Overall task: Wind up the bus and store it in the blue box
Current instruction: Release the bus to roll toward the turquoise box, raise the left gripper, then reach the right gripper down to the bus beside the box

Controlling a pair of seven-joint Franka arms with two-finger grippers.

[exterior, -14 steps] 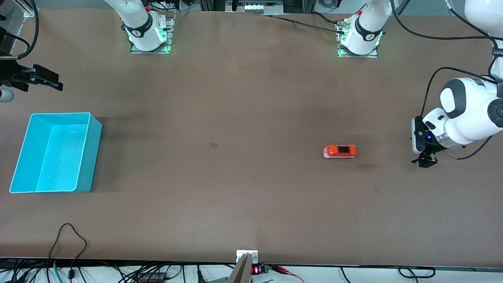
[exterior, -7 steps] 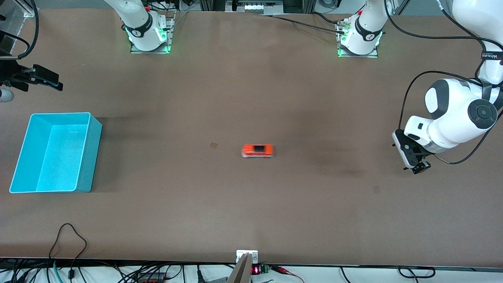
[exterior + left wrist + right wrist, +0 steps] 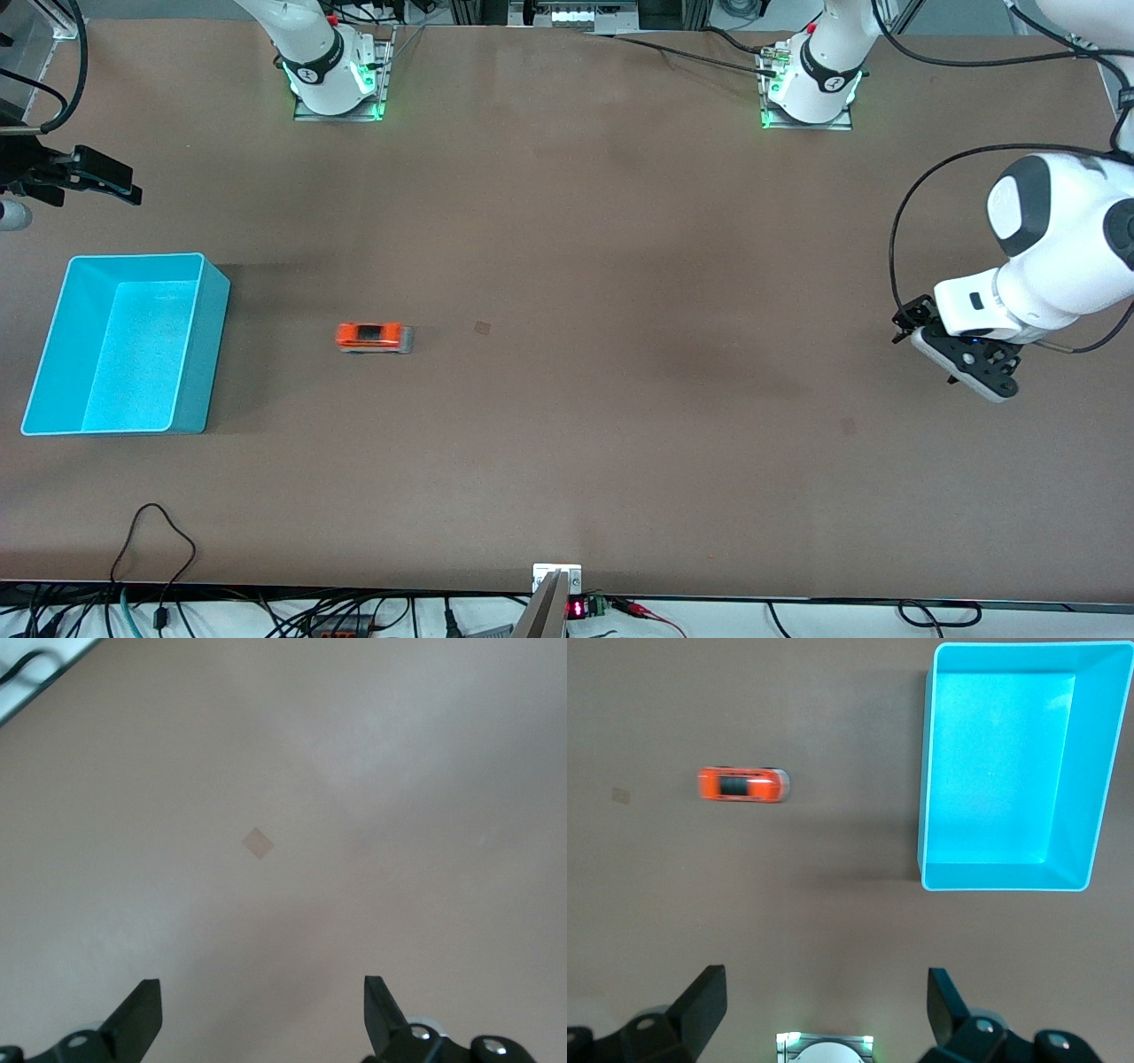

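The small orange bus (image 3: 374,338) stands alone on the brown table, a short way from the blue box (image 3: 209,354) toward the left arm's end. The box is open-topped and empty. Both show in the right wrist view, the bus (image 3: 744,785) and the box (image 3: 1001,875). My right gripper (image 3: 824,1001) is open and empty, high over the table near its own base. My left gripper (image 3: 912,321) hangs over the left arm's end of the table, far from the bus; in the left wrist view it (image 3: 262,992) is open and empty over bare table.
A small square mark (image 3: 482,328) is on the table beside the bus, toward the left arm's end; another one (image 3: 259,842) lies under the left gripper. The arm bases (image 3: 335,80) stand along the table's edge farthest from the front camera. Cables hang off the near edge.
The bus has rolled across the table from near the left gripper toward the blue box. The left hand has turned and shifted a little. The box has not moved.
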